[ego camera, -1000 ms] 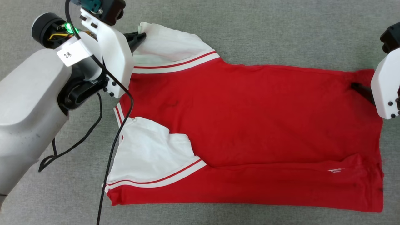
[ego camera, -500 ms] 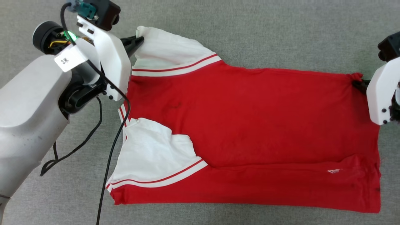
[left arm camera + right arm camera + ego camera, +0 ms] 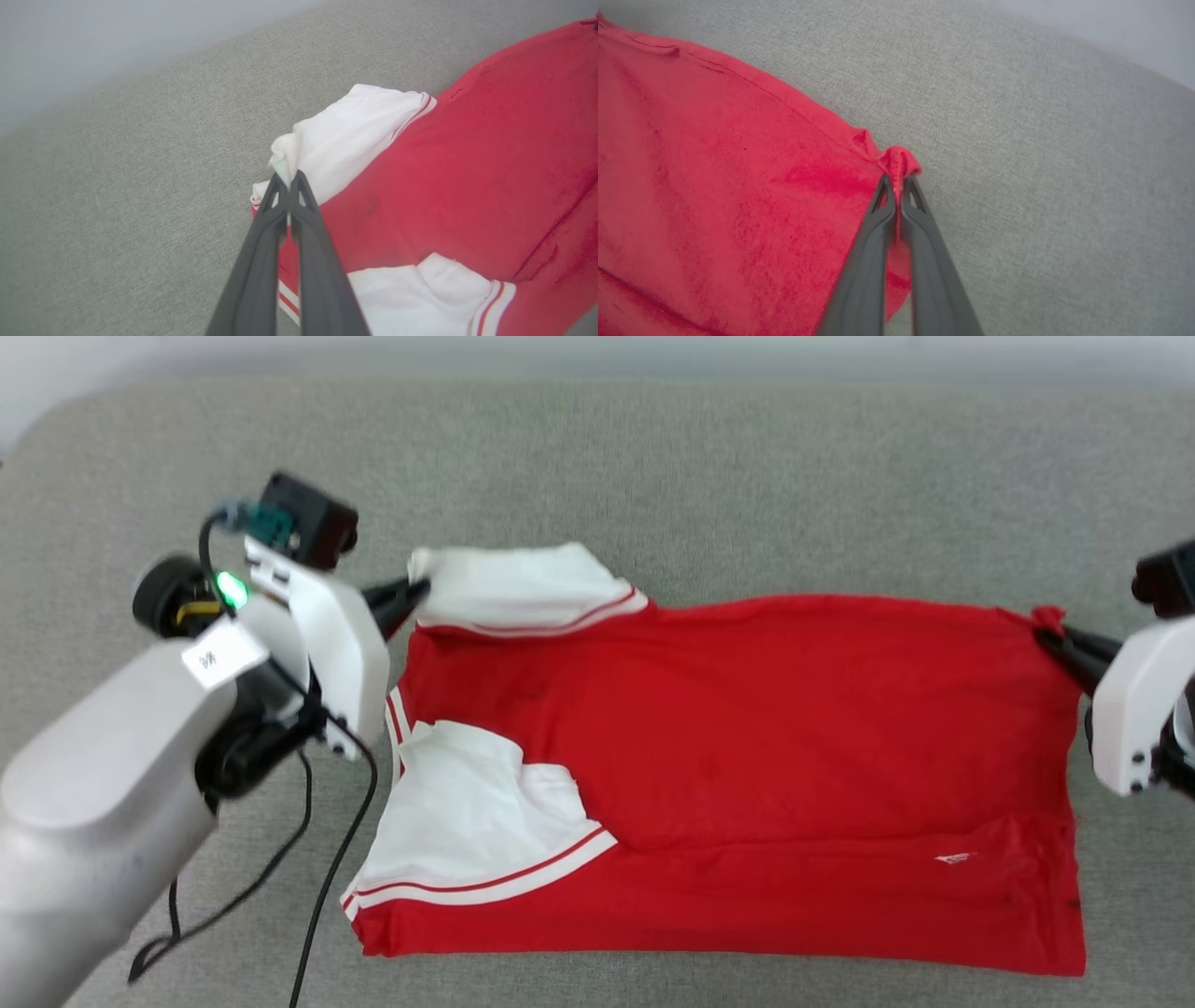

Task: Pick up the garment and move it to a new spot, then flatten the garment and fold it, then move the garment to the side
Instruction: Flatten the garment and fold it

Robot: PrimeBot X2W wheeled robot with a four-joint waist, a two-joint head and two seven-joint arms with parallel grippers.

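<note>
The garment (image 3: 747,737) is a red shirt with white sleeves and striped trim, spread across the grey fabric surface with its near long edge folded over. My left gripper (image 3: 420,590) is shut on the far white sleeve (image 3: 345,135), pinching its corner; its fingertips (image 3: 287,179) meet on the cloth. At the right, my right gripper (image 3: 1046,633) is shut on the red far hem corner (image 3: 899,163), which bunches between the fingers. The far edge of the garment (image 3: 714,163) is raised off the surface between the two grips. The other white sleeve (image 3: 467,821) lies flat at the near left.
The grey fabric surface (image 3: 700,476) stretches beyond the garment to a pale edge at the top. A black cable (image 3: 327,887) hangs from my left arm (image 3: 112,784) over the surface by the near sleeve.
The right gripper closed on the hem corner. Both grippers then lifted the far edge of the garment. The head camera tilted up, so the whole picture shifted down.
</note>
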